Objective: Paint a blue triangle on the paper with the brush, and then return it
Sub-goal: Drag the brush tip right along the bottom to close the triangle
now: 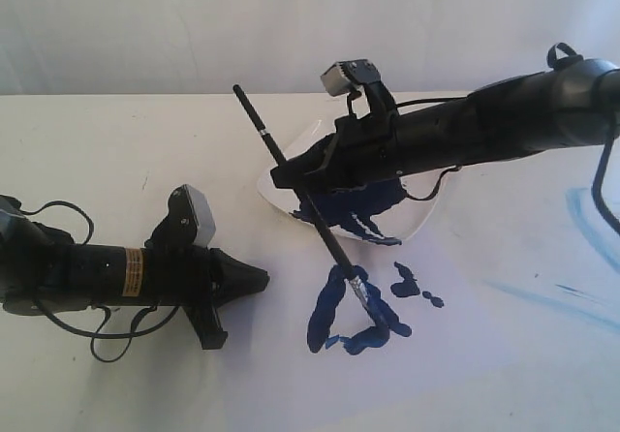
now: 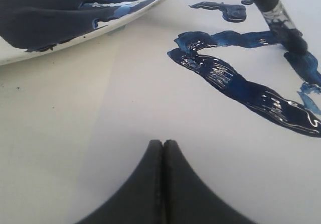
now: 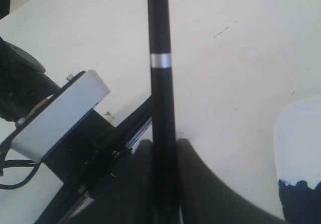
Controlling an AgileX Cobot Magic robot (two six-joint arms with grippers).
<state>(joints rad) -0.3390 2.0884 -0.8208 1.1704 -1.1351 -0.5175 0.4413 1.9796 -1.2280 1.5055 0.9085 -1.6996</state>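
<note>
The right gripper (image 1: 294,173) clamps the brush (image 1: 339,253), which slants down from the fingers, its tip touching the triangle (image 1: 327,308). The left gripper (image 1: 260,279) lies beside it, pressed together and empty.

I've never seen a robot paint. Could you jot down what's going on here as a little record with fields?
Right gripper: shut on the brush, partway along its shaft
Brush: tilted, bristles down on the triangle
Triangle: rough dark blue outline, glossy, on the paper
Blobs: small blue ones beside the triangle
Dish: white, holding dark paint, behind the triangle
Left gripper: shut, empty, pointing toward the triangle
</note>
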